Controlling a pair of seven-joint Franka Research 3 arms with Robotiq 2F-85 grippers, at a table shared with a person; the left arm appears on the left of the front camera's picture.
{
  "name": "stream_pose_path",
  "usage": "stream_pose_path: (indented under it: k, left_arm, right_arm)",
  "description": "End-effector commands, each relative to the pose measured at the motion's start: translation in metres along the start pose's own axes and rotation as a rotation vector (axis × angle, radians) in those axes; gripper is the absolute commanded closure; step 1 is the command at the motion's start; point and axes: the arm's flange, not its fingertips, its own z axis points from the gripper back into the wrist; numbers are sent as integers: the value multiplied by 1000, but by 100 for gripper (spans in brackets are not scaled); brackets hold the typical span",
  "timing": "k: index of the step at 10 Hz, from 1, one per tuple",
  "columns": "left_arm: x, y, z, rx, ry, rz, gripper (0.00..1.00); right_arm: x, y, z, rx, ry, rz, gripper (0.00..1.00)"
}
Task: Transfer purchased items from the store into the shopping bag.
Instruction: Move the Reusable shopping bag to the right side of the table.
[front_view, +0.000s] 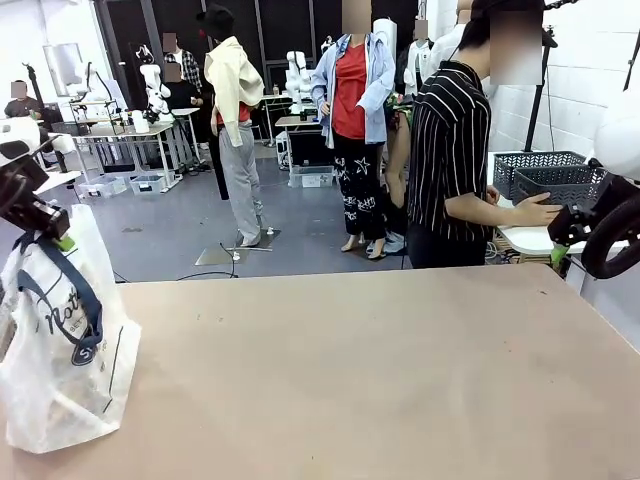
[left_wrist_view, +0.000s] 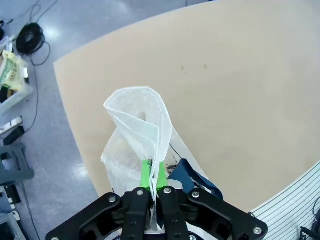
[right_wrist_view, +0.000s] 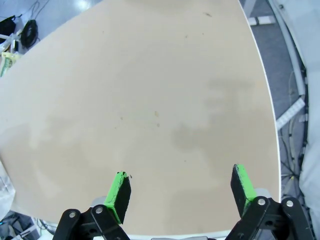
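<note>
shopping bag (left_wrist_view: 135, 130) pinched, left pincer (left_wrist_view: 151, 172) | right pincer (right_wrist_view: 180, 187) agape above table (right_wrist_view: 150, 100)

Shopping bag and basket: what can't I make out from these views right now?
- Shopping bag contents: front view, the crumpled translucent plastic hides them.
- Bag lettering: front view, folds and the strap cut it off.
- Basket contents: front view, its lattice wall and the person's hand hide them.
- Arm behind the right pincer: front view, cut off at the right edge.
</note>
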Motion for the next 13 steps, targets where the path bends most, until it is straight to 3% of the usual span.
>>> stream_pose_path:
  k: [1, 4, 5, 7, 9, 10, 13]
  left_arm:
    - [8, -2, 3, 42, -16, 30, 71]
    - [17, -8, 25, 133, -79, 70, 12]
    - [21, -16, 45, 196, -98, 75, 0]
    - [34, -41, 99, 293, -156, 75, 0]
    - [78, -101, 116, 319, -211, -28, 0]
    - [104, -140, 106, 267, -234, -90, 0]
    - [172, -214, 36, 29, -164, -246, 0]
  right_arm:
    - [0, 0, -1, -1, 5, 0, 0]
    - [0, 0, -1, -1, 5, 0, 0]
    - [0, 0, -1, -1, 5, 0, 0]
    - [0, 0, -1, -1, 5, 0, 0]
    - [0, 0, -1, -1, 5, 0, 0]
    - [0, 0, -1, -1, 5, 0, 0]
    - [0, 0, -1, -1, 5, 0, 0]
